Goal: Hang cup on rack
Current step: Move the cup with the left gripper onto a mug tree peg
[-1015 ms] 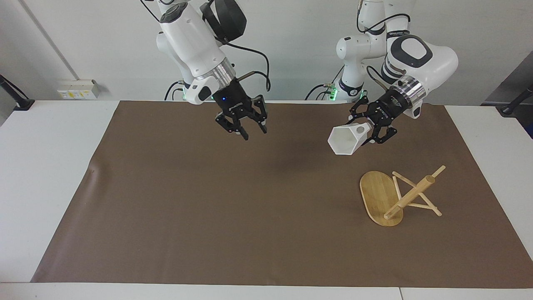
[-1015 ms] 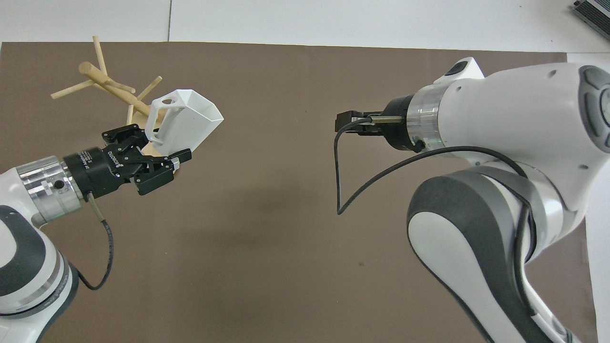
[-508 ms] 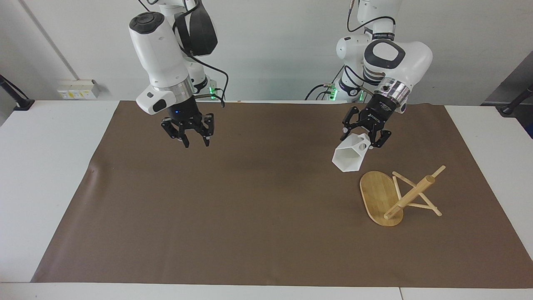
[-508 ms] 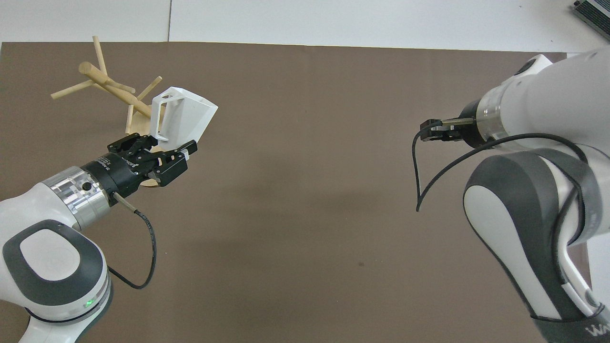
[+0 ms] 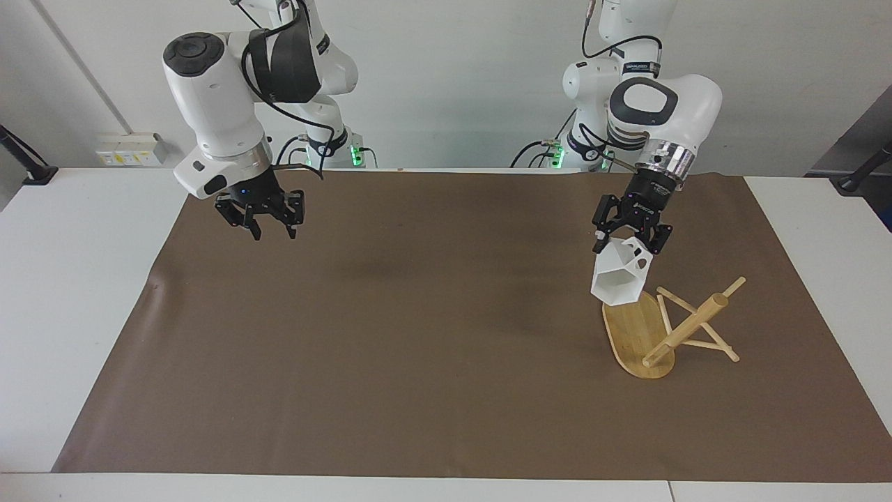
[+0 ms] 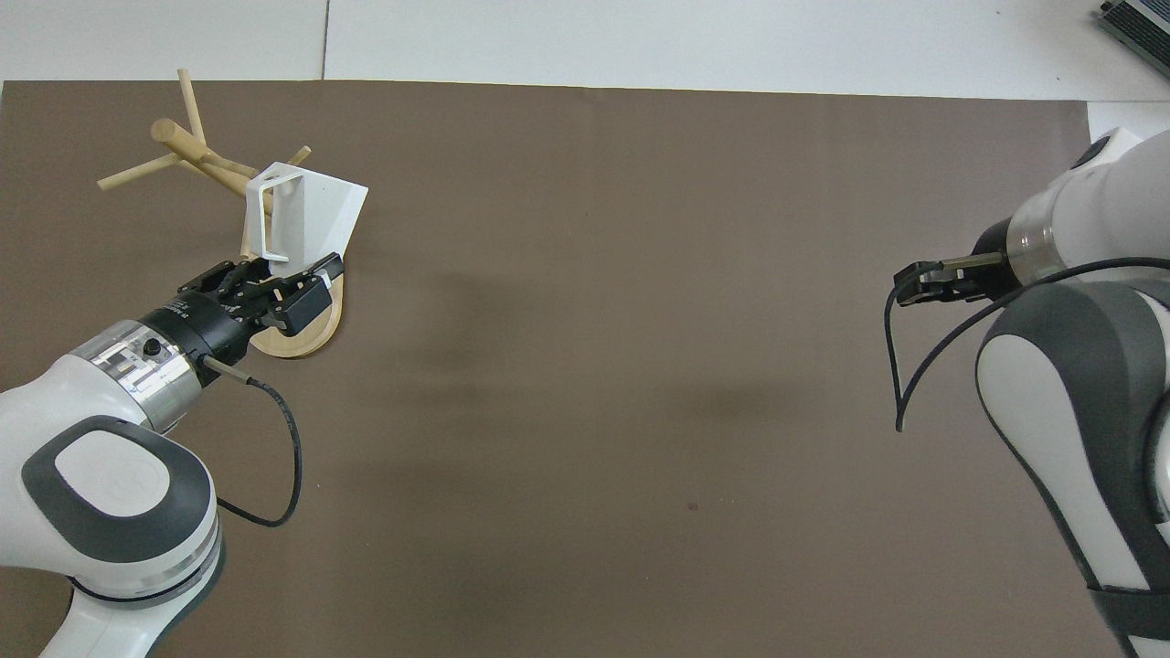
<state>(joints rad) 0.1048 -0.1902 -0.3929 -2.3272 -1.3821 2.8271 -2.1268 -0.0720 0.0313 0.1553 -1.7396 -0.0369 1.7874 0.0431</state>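
The cup, white and faceted, hangs in the air with my left gripper shut on its handle end. Its mouth tilts downward, just over the edge of the rack's oval base. In the overhead view the cup covers part of that base, with the left gripper at its handle side. The bamboo rack stands upright on the brown mat: its base lies flat and its post rises with thin pegs branching off. My right gripper hangs open and holds nothing above the mat toward the right arm's end.
A brown mat covers most of the white table. The rack sits toward the left arm's end. A wall socket strip is mounted near the right arm's end.
My left gripper carried the cup down toward the rack's base and tipped its mouth downward. The right arm swung away toward its own end of the table.
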